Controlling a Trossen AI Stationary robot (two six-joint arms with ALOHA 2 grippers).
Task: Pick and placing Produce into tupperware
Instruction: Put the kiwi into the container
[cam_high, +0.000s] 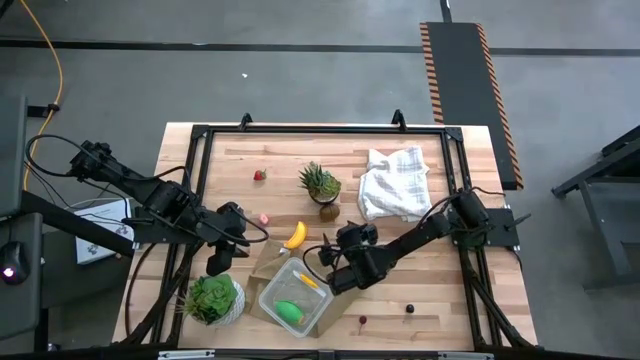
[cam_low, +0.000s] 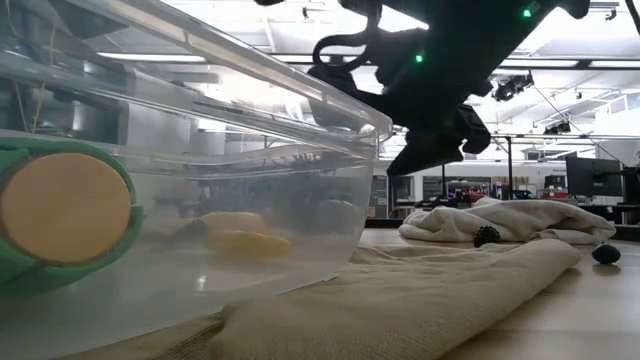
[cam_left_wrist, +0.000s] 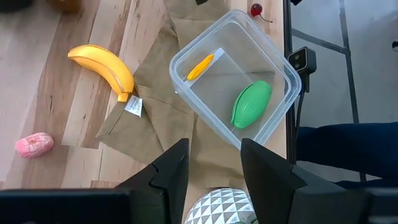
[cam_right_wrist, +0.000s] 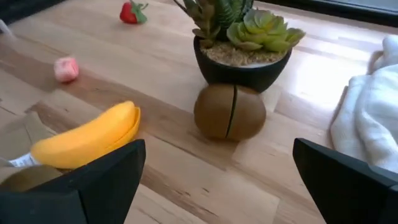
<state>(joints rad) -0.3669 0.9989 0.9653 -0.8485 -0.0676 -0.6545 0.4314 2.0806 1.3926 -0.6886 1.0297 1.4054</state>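
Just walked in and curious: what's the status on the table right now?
Both claws open, empty: left claw near the leafy plant, right claw facing the kiwi. Clear plastic tupperware box holds the green oval and a yellow-orange piece. Nothing blocking.

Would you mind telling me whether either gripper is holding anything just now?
Nothing is held: the left gripper and the right gripper are both open and empty.

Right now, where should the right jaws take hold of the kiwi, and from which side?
Grip the kiwi across its round middle, from the open table side. The potted succulent stands close behind it, so judging by that, coming from above or the front avoids the leaves. The right gripper is open, facing it.
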